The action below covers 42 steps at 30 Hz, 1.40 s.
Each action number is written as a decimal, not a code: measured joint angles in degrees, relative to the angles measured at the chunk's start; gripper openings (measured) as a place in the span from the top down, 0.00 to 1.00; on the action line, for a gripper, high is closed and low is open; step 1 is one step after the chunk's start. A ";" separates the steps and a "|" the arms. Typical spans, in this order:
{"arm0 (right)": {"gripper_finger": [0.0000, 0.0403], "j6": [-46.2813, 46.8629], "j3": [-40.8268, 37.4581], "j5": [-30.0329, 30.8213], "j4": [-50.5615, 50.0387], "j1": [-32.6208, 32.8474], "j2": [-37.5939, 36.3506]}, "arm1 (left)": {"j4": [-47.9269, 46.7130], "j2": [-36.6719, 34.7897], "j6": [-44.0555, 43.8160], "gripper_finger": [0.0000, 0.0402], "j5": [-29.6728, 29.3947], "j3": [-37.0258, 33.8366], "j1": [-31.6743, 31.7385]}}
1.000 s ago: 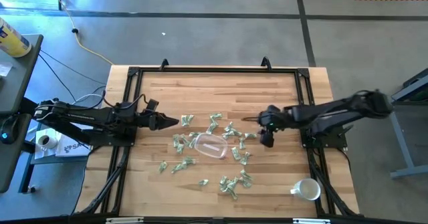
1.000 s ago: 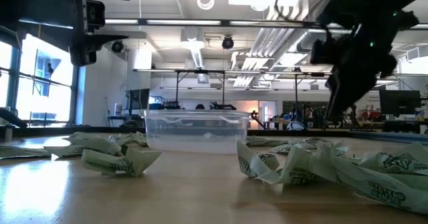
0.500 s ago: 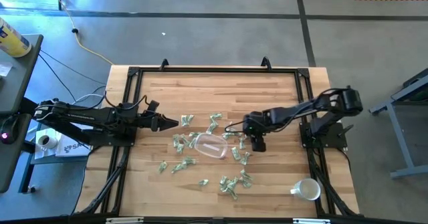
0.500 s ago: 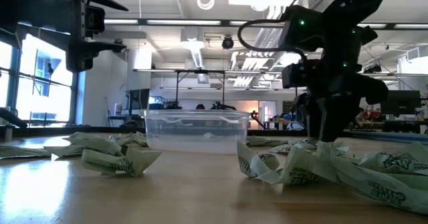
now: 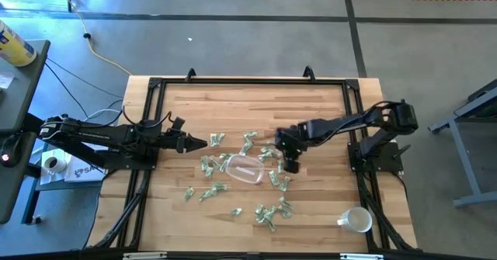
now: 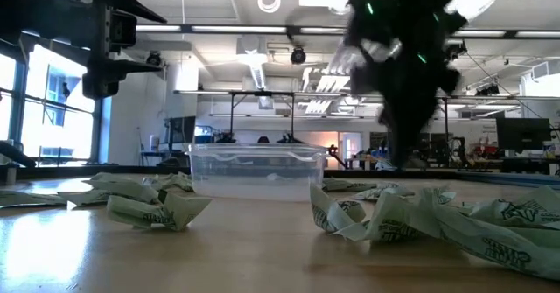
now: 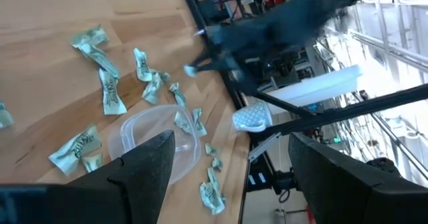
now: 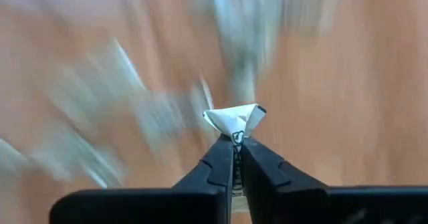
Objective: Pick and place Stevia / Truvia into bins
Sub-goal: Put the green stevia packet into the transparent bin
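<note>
Pale green packets (image 6: 394,219) lie crumpled on the wooden desk (image 5: 233,105) around the clear bin (image 5: 245,169). Just beside the bin, the right gripper (image 8: 234,147) pinches one packet (image 8: 234,120) between closed jaws. Farther off, the left gripper (image 5: 200,143) hovers, jaws spread.

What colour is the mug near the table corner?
White: the mug shows best in the high view.

Right gripper (image 8: 234,142) jaws pinched together; left gripper (image 5: 203,142) jaws spread.
</note>
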 joint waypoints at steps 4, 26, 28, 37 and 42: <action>0.98 -1.12 8.04 -4.13 2.69 -1.43 0.23 | 0.07 0.00 0.00 0.18 -2.19 0.00 0.00; 0.59 -8.10 31.55 -23.92 -3.21 -1.78 22.78 | -11.52 0.33 0.46 0.18 9.97 0.02 0.00; 0.50 -10.78 31.98 -16.68 -6.79 -1.41 21.37 | -13.01 0.29 0.03 0.18 11.76 0.01 -0.01; 0.38 -16.23 25.21 10.25 -18.98 1.99 10.38 | -30.81 1.32 -5.46 0.30 11.62 6.48 -9.46; 0.38 -10.10 11.30 12.04 -16.92 1.92 1.48 | -43.34 6.19 -15.59 0.34 7.69 14.46 -19.66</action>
